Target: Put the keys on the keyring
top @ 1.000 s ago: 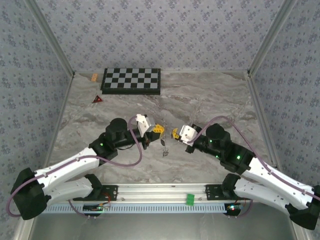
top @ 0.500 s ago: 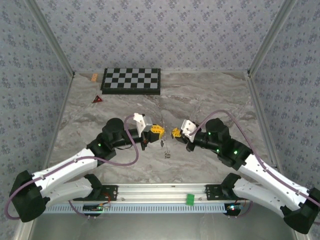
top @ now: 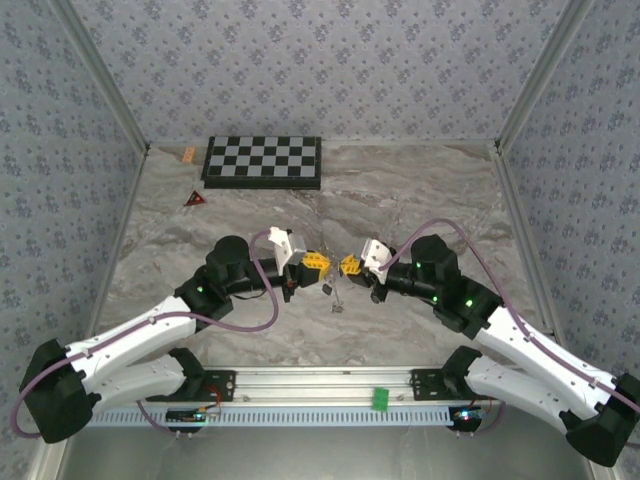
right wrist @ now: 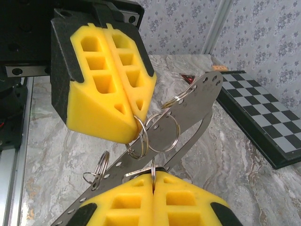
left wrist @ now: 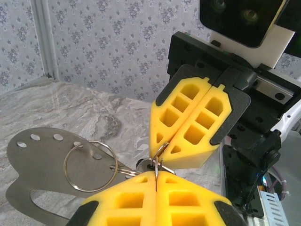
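left end effector: clamped shut on the keyring, held above the middle of the counter.
right end effector: also shut, pinching the keyring from the opposite side.
risk: the thin wire may slip out if either arm pulls sideways, and the keys, it seems hanging below, would drop.

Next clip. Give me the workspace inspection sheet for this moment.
Surface: grey-veined marble table.
Job's things: keyring with a perforated metal strip, held between the hands; keys probably the small dark bits hanging below, too small to confirm.
Clutter: checkerboard, red triangle and small orange piece, far left.
Grippers: left hand and right hand shut, tip to tip, pinching the keyring.
Cables: purple cable arching over each arm; no snag seen.
Surroundings: patterned walls, metal rail at near edge.
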